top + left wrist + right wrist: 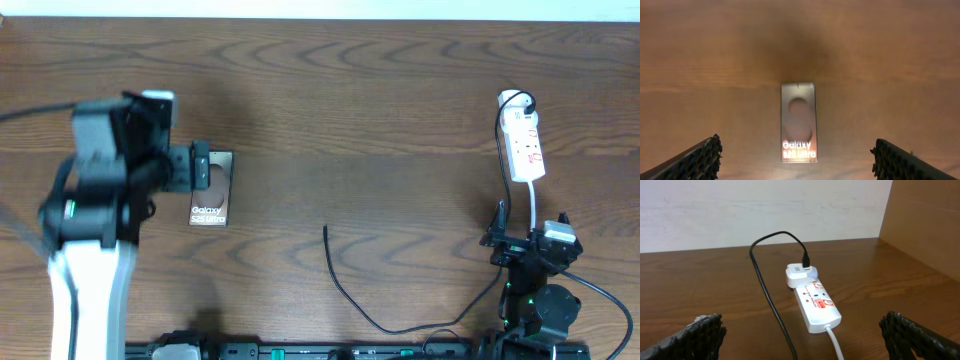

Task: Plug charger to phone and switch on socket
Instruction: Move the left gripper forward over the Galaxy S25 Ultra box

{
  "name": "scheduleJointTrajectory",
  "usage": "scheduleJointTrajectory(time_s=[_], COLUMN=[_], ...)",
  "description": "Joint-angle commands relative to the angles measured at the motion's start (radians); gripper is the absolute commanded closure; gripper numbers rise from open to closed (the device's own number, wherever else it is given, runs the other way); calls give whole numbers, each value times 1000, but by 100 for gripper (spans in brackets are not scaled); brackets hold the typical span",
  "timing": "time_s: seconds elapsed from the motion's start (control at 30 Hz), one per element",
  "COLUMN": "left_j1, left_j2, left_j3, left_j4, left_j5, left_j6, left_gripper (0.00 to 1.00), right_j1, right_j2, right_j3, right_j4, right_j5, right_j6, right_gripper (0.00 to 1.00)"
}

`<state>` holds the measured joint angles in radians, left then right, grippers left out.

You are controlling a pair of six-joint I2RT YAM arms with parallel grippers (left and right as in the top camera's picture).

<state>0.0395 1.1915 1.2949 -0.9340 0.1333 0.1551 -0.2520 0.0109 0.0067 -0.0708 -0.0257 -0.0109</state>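
The phone (210, 188) lies flat on the table at the left, "Galaxy" lettering toward the front; it also shows in the left wrist view (799, 122). My left gripper (797, 160) is open and hovers above the phone, its fingers wide on either side and clear of it. The charger cable (345, 290) curves across the table's front middle, its free plug tip (325, 229) lying on the wood. Its other end goes into a white adapter (799, 274) on the socket strip (524, 145), also seen from the right wrist (817, 305). My right gripper (802, 340) is open, low at the front right, facing the strip.
The strip's white cord (835, 342) runs back toward my right gripper, beside the black cable (772, 307). A brown side wall (925, 225) rises to the right of the strip. A pale wall stands behind the table's far edge.
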Motion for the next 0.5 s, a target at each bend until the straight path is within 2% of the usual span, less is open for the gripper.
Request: scheduleJointTrajectory(time_s=[0.0,0.33,0.47], left_j1=[6,6,6], left_j2=[139,431,497], left_j3=[32,32,32], left_j4=[-42,-60,-59], left_j5=[11,12,12], left_j6=[9,9,9], left_gripper=[6,7,7], right_j1=[-3,-3,-3], right_j2=[-6,-6,-6], right_j3=[-1,-1,-1], right_j4=[-5,-5,-5], right_j5=[8,8,8], right_j6=[10,10,10], right_gripper=[1,1,1])
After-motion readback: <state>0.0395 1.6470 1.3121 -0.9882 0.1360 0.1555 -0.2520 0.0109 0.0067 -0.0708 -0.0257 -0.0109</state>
